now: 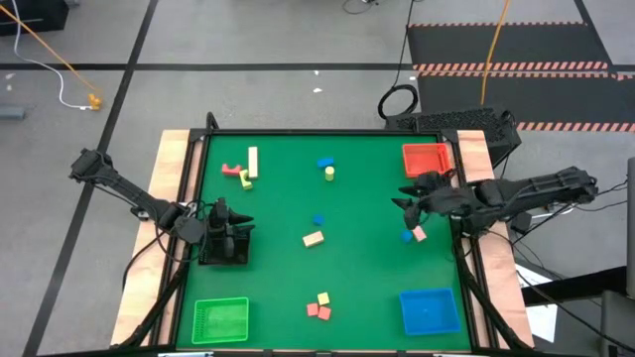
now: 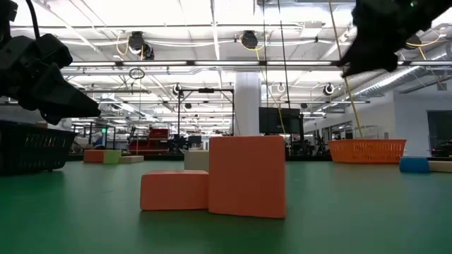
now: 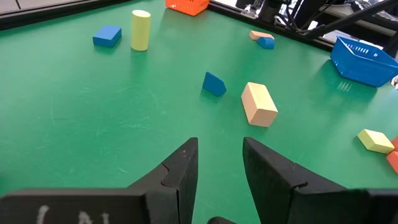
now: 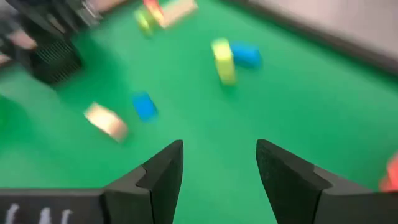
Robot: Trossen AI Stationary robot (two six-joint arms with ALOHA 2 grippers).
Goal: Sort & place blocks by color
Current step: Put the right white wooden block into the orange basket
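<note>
Small blocks are scattered on the green table: a blue block and a tan block at the middle, a yellow cylinder and a blue block farther back, and a blue block with a pink one at the right. My right gripper hangs open above the table near that right pair, with nothing between its fingers. My left gripper stands open at the left, pointing at the middle blocks, and holds nothing.
A red tray stands at the far right, a blue tray at the near right and a green tray at the near left. A black bin sits under my left gripper. Red and yellow blocks lie near the front edge; others lie at the far left.
</note>
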